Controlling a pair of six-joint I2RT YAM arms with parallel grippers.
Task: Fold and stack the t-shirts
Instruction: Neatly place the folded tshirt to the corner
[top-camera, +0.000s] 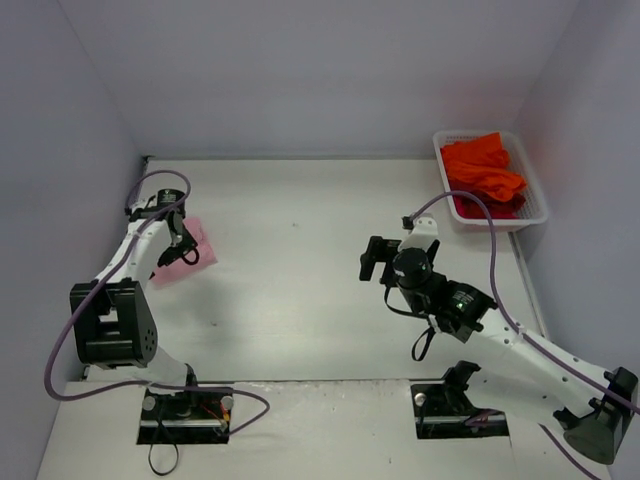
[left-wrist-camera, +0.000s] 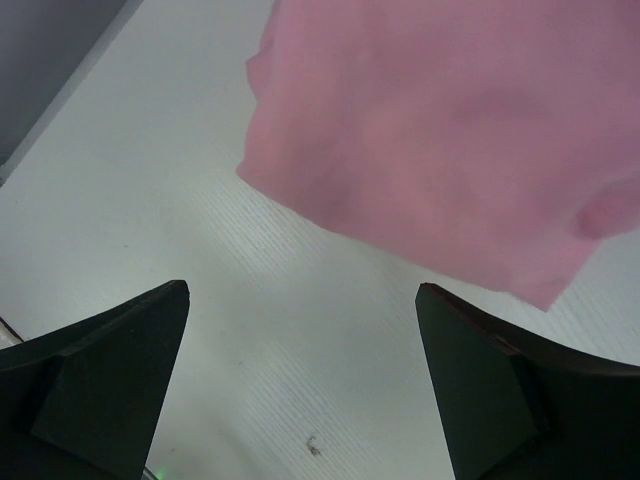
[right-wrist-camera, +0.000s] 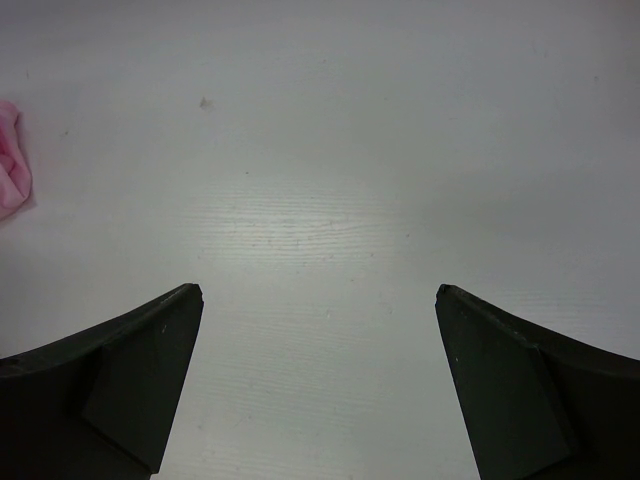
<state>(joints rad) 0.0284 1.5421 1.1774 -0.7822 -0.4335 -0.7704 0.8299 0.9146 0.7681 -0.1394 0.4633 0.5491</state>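
Your left tool (left-wrist-camera: 302, 288) stands wide apart with nothing between its fingers, held over the tabletop (top-camera: 300, 270). The light pink t-shirt (left-wrist-camera: 450, 130) lies bunched flat just ahead of its fingertips, not gripped. Your right tool (right-wrist-camera: 318, 290) is spread wide too and holds nothing, with only bare tabletop beneath it. From its wrist view you catch just an edge of the pink t-shirt far ahead to its left. The orange-red t-shirts (top-camera: 483, 170) are heaped in the white mesh basket (top-camera: 490, 226), well apart from both tools.
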